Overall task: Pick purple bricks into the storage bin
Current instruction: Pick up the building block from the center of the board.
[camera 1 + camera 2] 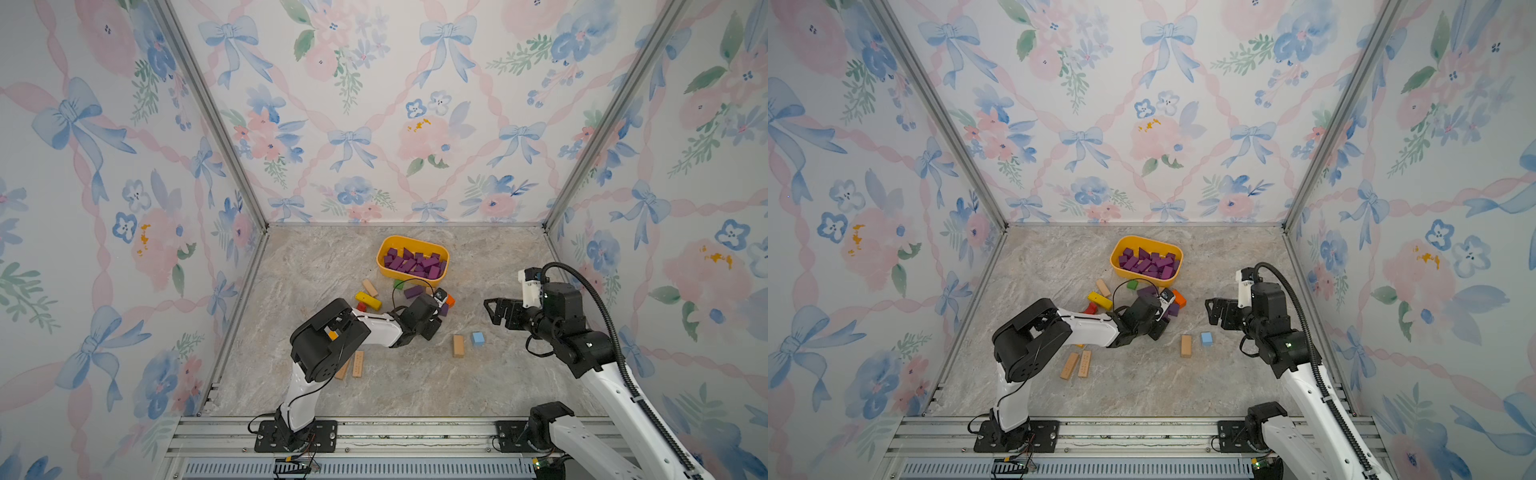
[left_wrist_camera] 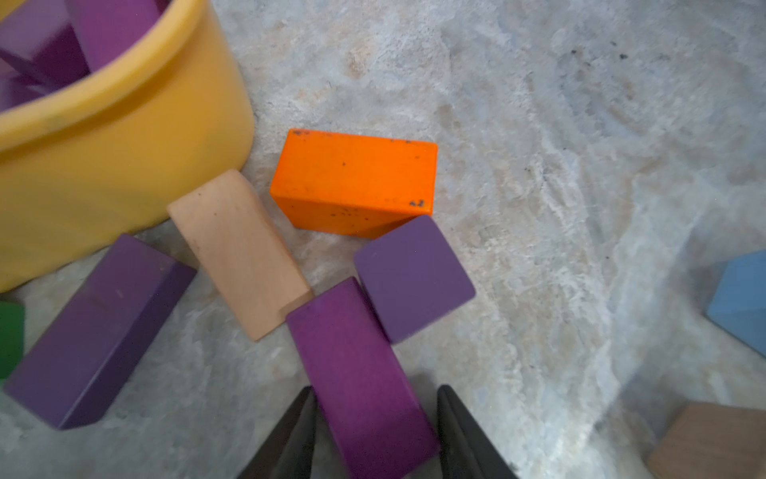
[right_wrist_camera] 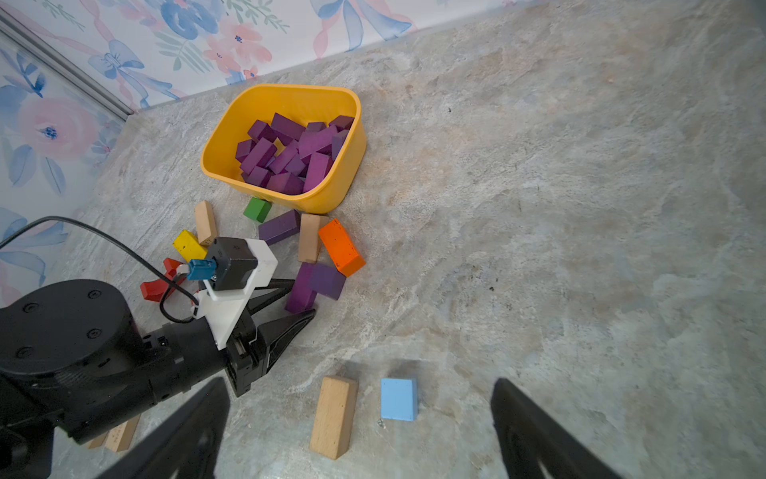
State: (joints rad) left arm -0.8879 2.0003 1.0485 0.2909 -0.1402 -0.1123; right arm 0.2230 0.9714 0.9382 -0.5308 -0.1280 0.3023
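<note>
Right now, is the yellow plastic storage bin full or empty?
Partly full: the yellow plastic bin holds a pile of dark purple wooden blocks.

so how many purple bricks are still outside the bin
3. One dark bar lies near the green block by the storage bin; one magenta bar sits between the left gripper's jaws; one cube is beside the orange block. The left arm may hide others.

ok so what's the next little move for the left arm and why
Probably squeeze the left end effector firmly onto the purple bar. It straddles the bar closely, but a firm grip isn't clear. The purple cube and tan block sit against the bar's far end, so lifting on a loose hold could drag them or drop it.
</note>
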